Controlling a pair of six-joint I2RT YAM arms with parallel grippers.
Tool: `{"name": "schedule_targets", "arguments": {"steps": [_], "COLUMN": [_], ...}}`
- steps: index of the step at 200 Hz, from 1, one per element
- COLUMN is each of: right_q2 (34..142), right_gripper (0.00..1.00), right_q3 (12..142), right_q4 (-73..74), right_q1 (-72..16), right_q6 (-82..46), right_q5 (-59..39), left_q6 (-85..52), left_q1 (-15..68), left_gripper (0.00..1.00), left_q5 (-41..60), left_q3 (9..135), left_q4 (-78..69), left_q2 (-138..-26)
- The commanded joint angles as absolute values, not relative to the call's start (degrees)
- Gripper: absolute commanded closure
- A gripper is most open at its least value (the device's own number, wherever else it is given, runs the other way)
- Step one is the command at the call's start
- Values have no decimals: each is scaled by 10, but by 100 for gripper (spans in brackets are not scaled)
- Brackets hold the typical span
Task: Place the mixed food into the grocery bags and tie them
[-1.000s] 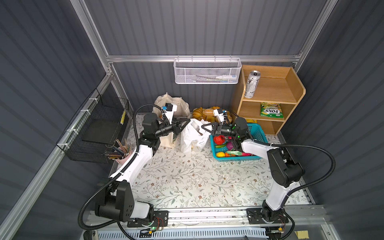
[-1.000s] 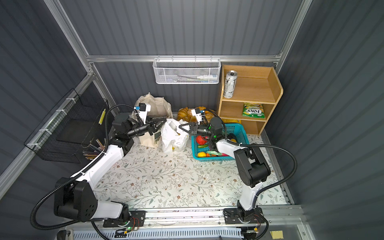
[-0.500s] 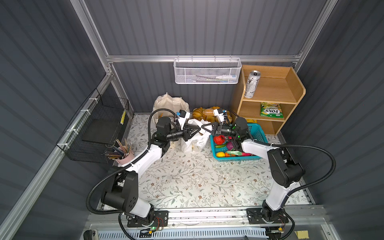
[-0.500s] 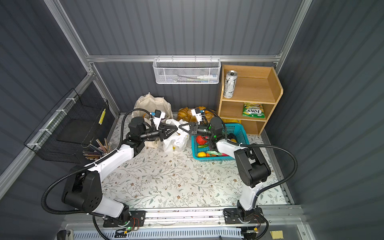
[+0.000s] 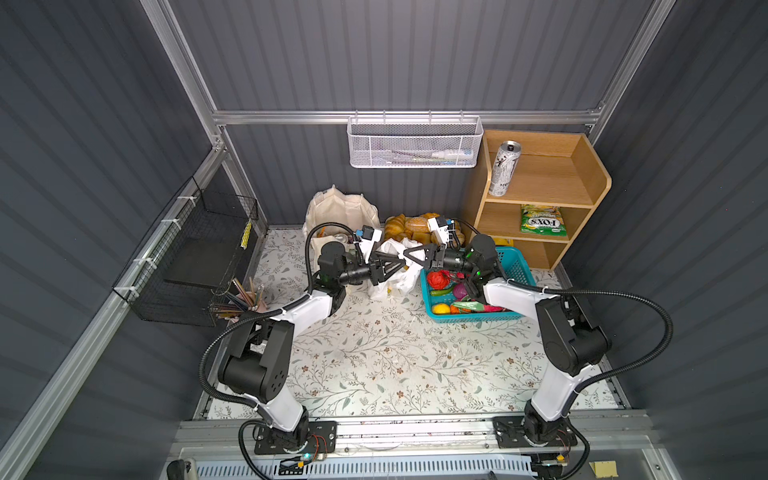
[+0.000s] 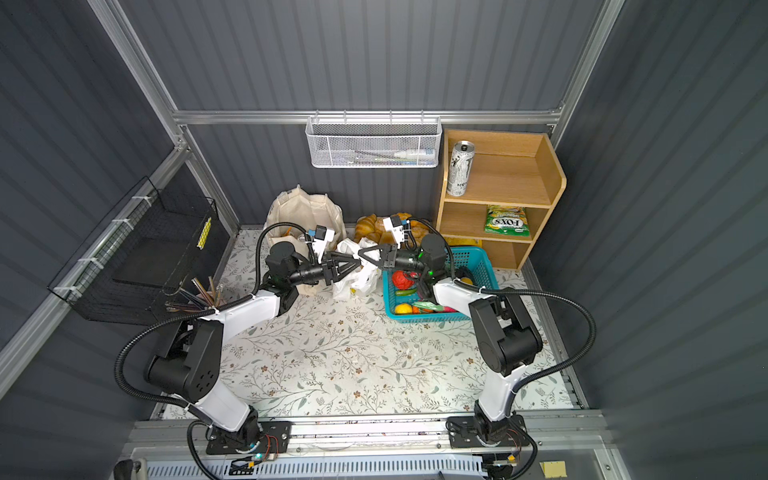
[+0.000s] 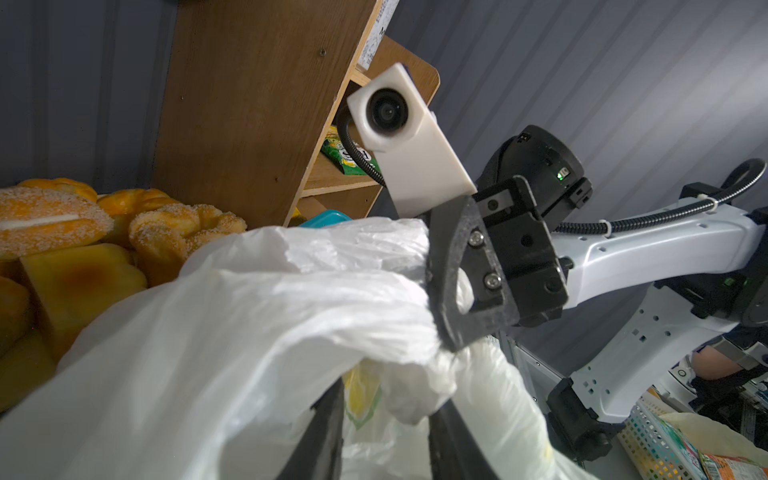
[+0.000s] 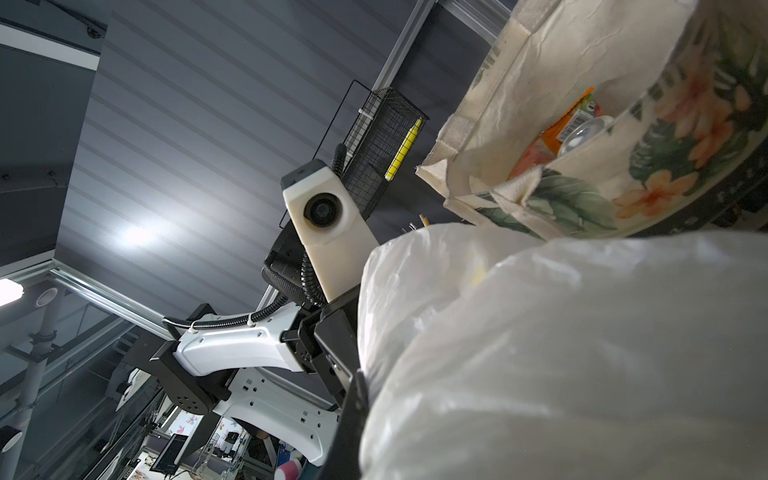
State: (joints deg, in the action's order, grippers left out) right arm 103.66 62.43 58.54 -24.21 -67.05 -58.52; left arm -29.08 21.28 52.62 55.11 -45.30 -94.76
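Left arm has swung in from beside the canvas tote (image 5: 337,208); right arm unchanged. In both top views the left gripper (image 5: 397,262) (image 6: 353,263) meets the right gripper (image 5: 411,254) (image 6: 365,254) tip to tip above the plastic carrier (image 5: 395,283) (image 6: 351,287), which stands on the floral mat between the tote and the blue basket (image 5: 515,266) of produce. Drink can (image 5: 503,168) upright on the top shelf of the wooden shelf unit (image 5: 582,166); green FOX'S pouch (image 5: 540,220) on the shelf below. Left wrist view: right gripper (image 7: 446,291) clamped tight on a bunched fold of the carrier (image 7: 249,332); the left gripper's own fingers (image 7: 322,440) stand apart with lemon-printed film between them, pinch or not, cannot tell. Bread rolls (image 7: 50,224) behind. Right wrist view: carrier film (image 8: 582,353) fills the near field; the tote (image 8: 561,62) beyond holds an orange packet (image 8: 557,124).
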Motion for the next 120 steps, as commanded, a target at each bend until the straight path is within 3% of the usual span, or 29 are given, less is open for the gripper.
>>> {"name": "schedule_targets", "arguments": {"steps": [1, 35, 70, 113, 120], "right_q2": [1021, 1024, 1024, 1023, 1022], "right_gripper": [100, 100, 100, 100, 100], "right_q3": [621, 619, 618, 619, 620], "right_q4": [607, 605, 605, 598, 596], "right_q1": [-242, -242, -242, -242, -243], "right_q6": [-667, -667, -667, -667, -667], "right_q5": [-591, -591, -588, -587, -587], "left_q6": [-327, -329, -338, -352, -353], "left_q1": [211, 211, 211, 212, 212], "left_gripper": [66, 68, 77, 100, 100], "left_q5": [542, 533, 538, 533, 531], "left_q3": [559, 566, 573, 572, 573], "left_q4": [-518, -525, -532, -554, -555], "left_q2": [-954, -954, -964, -971, -971]}}
